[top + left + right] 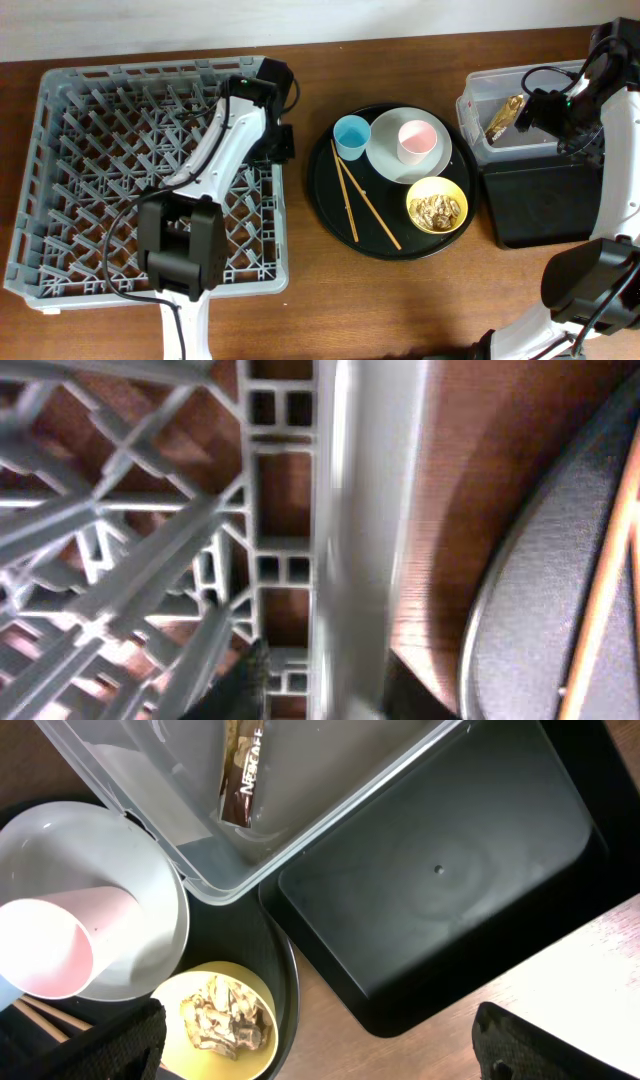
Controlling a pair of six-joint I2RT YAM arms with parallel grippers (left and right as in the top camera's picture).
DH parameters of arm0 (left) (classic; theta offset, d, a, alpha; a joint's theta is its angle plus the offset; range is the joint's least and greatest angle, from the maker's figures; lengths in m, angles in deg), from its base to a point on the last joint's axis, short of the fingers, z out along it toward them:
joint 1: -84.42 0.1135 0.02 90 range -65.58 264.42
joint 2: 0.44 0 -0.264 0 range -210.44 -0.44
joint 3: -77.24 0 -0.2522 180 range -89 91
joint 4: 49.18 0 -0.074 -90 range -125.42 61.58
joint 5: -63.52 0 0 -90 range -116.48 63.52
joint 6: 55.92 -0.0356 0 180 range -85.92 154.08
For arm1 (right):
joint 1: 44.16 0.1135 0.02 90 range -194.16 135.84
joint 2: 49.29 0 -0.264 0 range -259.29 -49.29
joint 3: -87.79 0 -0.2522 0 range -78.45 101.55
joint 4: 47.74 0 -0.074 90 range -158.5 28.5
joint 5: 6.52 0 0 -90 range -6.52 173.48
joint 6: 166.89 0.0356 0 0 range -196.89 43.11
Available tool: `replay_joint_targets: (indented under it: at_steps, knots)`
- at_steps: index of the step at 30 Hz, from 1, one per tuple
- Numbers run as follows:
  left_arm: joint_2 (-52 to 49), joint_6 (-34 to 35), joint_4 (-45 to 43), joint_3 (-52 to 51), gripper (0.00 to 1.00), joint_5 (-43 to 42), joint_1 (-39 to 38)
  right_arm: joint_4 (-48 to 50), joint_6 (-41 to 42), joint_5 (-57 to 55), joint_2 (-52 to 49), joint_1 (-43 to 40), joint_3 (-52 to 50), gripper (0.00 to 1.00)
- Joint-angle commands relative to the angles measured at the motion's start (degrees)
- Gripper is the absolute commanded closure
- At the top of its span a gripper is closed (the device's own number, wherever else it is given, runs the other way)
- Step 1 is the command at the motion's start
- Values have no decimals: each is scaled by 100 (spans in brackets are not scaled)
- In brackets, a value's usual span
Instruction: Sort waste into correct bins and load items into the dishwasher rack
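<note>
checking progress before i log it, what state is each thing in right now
dishwasher rack, no dishes loaded
clear tub, holds gold wrapper
black bin tray, empty
yellow bowl, holds food scraps
pink cup, upright on grey plate
blue cup, upright, empty
chopsticks, lying on round tray
right gripper, open, empty

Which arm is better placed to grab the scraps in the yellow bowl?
Probably right. The right end effector hangs open over the clear tub, next to the yellow bowl of scraps. The left end effector sits at the rack, across the round tray.
</note>
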Motion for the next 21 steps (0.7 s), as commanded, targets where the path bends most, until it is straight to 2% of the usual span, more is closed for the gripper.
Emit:
replay_joint_targets:
  at_steps: [1, 11, 15, 16, 17, 18, 21]
  knots:
    - [-35, -20, 264, 155, 59, 376, 142, -15, -15, -31, 33, -15, 13, 1]
    - [273, -39, 1373, 2072, 52, 378, 142, -15, -15, -28, 33, -15, 13, 1]
    - [487, -273, 1851, 2940, 52, 492, 260, -15, -15, -31, 33, -15, 13, 1]
    - [557, -273, 1998, 3141, 45, 636, 332, -15, -15, -28, 33, -15, 13, 1]
    - [619, -273, 2114, 3281, 13, 715, 400, -15, -15, -31, 33, -15, 13, 1]
    - [684, -271, 2201, 3392, 1, 774, 468, -15, -15, -31, 33, -15, 13, 1]
    - [896, -271, 2312, 3506, 1, 890, 675, -15, -15, -31, 33, -15, 13, 1]
